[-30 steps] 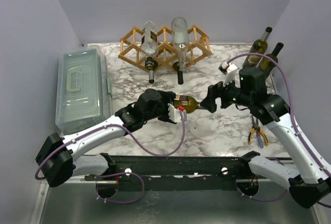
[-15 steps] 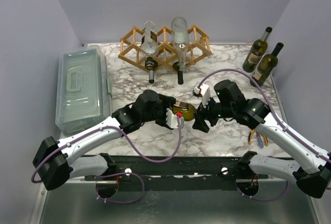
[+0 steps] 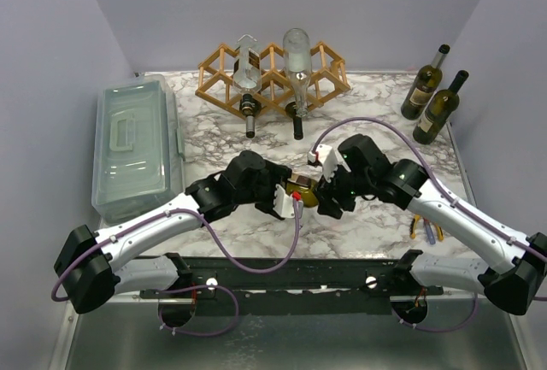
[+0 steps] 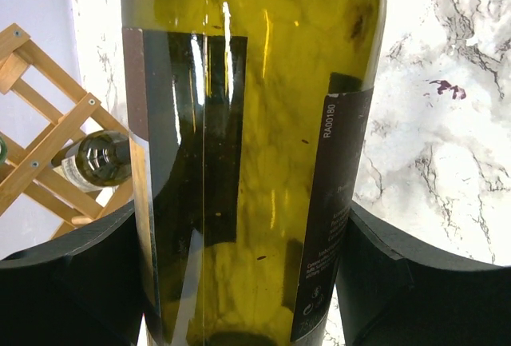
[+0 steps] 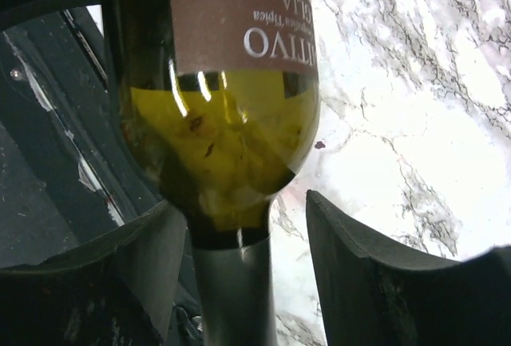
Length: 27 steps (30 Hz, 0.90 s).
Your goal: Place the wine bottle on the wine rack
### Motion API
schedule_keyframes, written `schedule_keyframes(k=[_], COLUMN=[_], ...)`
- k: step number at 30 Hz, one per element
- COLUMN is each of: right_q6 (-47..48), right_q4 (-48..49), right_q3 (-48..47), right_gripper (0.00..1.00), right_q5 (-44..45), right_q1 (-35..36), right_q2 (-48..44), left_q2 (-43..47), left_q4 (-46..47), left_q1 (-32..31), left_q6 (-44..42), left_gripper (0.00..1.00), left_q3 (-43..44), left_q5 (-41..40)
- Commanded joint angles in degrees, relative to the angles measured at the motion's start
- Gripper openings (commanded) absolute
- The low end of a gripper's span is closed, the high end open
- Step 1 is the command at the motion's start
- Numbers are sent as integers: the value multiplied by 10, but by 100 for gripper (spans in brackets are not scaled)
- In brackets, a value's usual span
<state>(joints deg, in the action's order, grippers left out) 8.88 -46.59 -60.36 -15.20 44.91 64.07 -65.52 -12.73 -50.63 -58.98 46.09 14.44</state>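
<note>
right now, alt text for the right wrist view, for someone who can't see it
An olive-green wine bottle with a brown label fills the frame, its neck running toward the camera between the right gripper's two black fingers, with a gap beside one finger. White marble table shows behind.

From above, your wine bottle (image 3: 305, 190) is mostly hidden between left gripper (image 3: 291, 190) and right gripper (image 3: 325, 195). Wrist views crop its ends.

Table (image 3: 214, 131) layout, rear to front.
Rear centre: wine rack (image 3: 273, 79) with two racked bottles (image 3: 248, 67) (image 3: 297, 58) in its cells. Left: lidded box (image 3: 137, 143). Rear right: two upright bottles (image 3: 425, 84) (image 3: 440, 107) side by side. Centre, before the rack: wine bottle (image 3: 303, 192). Front right: pliers (image 3: 425, 227).
</note>
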Motion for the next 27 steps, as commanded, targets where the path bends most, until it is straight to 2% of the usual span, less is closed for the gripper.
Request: schedule_keyframes(k=[1,5,9,12,14,15,16,17,18,19,20,27], right_q6=[15,15,17,20,21,22,21,19,18,15,10,-19], right_q4=[-4,0,7,15,21,25,29,35,41,49,57,73], right_q3=[-6,-14,-14,-11,-8,-8,-5,-1,4,9,15,39], right_gripper=[64,62,52,32,12,1,0,1,1,0,0,1], right_q5=[26,11,6,7,12,19,29,35,39,41,45,67], right_q1=[13,15,17,17,18,17,17,18,17,17,18,17], right_q2=[25,47,57,57,52,47,41,33,26,18,10,-15], left_q2=[11,12,15,22,30,35,41,46,49,50,50,52], left_q4=[47,47,48,68,104,130,158,177,182,183,183,163], left_q1=[-10,-12,-12,-12,-12,-12,-12,-13,-13,-12,-12,-13], left_q6=[-8,-9,-7,1,14,25,33,40,43,48,49,57], left_gripper=[0,0,0,0,1,19,42,58,68,91,98,99], left_q3=[28,28,27,21,8,0,-13,-20,-22,-21,-20,-13], left_q5=[38,39,41,39,28,18,10,5,3,3,5,26])
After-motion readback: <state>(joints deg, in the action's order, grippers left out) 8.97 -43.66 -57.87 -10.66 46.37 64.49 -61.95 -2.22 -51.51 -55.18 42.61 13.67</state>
